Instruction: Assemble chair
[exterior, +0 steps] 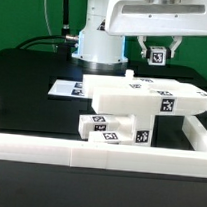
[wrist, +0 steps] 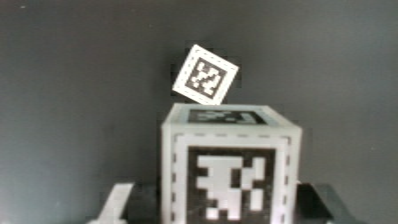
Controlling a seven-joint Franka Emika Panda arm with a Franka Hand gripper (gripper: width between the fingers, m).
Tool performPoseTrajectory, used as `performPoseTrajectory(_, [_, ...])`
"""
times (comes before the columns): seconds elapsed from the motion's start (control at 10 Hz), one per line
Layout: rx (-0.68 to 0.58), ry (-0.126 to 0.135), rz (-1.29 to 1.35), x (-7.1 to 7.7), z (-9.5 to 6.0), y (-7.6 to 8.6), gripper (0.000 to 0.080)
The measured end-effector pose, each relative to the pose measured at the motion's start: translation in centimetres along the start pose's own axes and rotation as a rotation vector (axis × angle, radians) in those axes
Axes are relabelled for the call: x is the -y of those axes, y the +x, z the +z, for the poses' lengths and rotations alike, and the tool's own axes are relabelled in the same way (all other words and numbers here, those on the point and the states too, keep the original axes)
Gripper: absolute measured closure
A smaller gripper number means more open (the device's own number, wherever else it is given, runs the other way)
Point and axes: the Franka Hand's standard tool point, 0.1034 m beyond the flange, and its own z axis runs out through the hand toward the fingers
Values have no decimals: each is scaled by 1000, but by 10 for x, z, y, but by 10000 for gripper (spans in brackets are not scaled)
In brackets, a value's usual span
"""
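No words or numbers can be read. Square patterned tags (wrist: 226, 185) mark the chair parts (exterior: 122, 91) and the marker board (exterior: 62, 89).

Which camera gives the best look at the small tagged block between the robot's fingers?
The wrist view: the small tagged block fills much of the frame between the fingers, tags visible on two faces. The exterior view shows it only as a tiny, distant tagged square.

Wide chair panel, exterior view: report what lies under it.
Tagged white blocks sit beneath the wide panel, apparently propping it. Their rear parts and anything farther back are covered.
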Motion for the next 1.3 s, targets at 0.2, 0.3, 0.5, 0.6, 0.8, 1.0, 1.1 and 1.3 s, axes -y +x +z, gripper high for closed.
performPoseTrajectory(0.2, [-19,5,-64,-13,-11,20,515])
performPoseTrajectory(0.3, [-53,6,-68,-20,-25,45,515])
performPoseTrajectory(0.5, [-84,2,-85,-27,-36,80,515])
performPoseTrajectory(0.6, [-82,3,-86,-26,-34,79,515])
performPoseTrajectory(0.8, [-80,2,-85,-27,-33,78,515])
performPoseTrajectory(1.0, [-107,-24,-135,-28,-30,85,515])
performPoseTrajectory(1.1, [-119,-28,-165,-31,-35,99,515])
performPoseTrajectory(1.3, [-142,-40,-246,-43,-42,141,515])
